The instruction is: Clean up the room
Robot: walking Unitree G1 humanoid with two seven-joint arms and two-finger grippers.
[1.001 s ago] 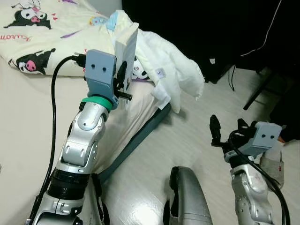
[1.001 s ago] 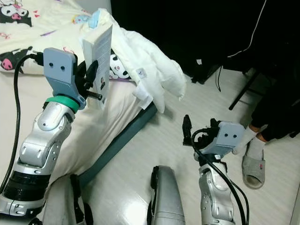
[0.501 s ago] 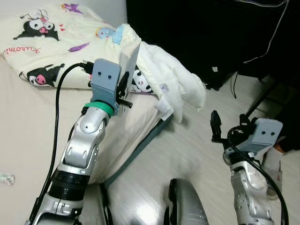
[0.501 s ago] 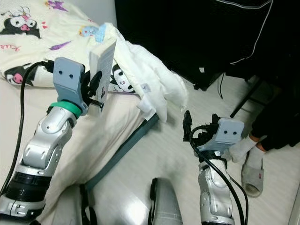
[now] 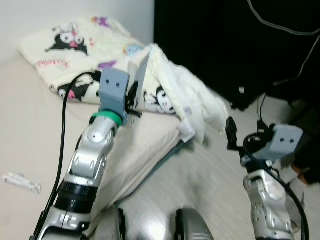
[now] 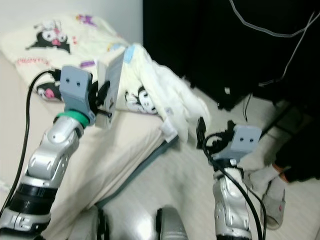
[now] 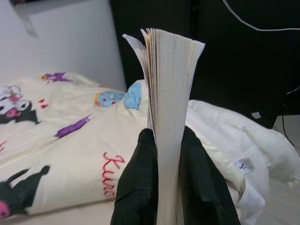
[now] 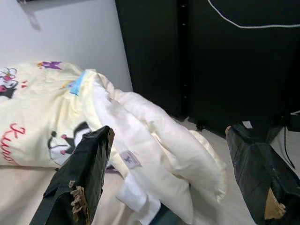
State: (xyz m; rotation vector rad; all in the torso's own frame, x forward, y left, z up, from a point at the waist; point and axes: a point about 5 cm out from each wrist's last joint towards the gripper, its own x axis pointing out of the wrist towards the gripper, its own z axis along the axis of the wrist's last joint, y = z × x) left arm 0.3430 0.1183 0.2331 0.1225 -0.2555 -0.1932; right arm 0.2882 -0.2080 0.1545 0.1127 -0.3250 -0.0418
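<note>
Left gripper [image 7: 169, 187], raised over the bed [image 5: 30, 130], clenched on a book [image 7: 171, 103] held upright; black fingers [image 7: 140, 183] pressed against both covers, page edges facing the wrist camera. Book positioned above the near edge of the cartoon-print quilt [image 5: 85, 60], which lies bunched at the far end of the bed, its white underside [image 5: 200, 100] spilling over the right edge toward the floor [image 5: 210, 180]. Black cable [image 5: 64, 125] looped along the left arm. Small white object [image 5: 20, 181] on the bed sheet at far left, too blurred to identify. Right gripper [image 8: 164, 173] released, fingers spread wide apart, raised over the floor to the right of the bed and pointed toward the hanging quilt. Dark furniture [image 6: 225, 45] with a thin white cord [image 6: 270, 30] behind, at the far right. Person's foot in a white sock and grey slipper [image 6: 272, 200] on the floor at near right.
</note>
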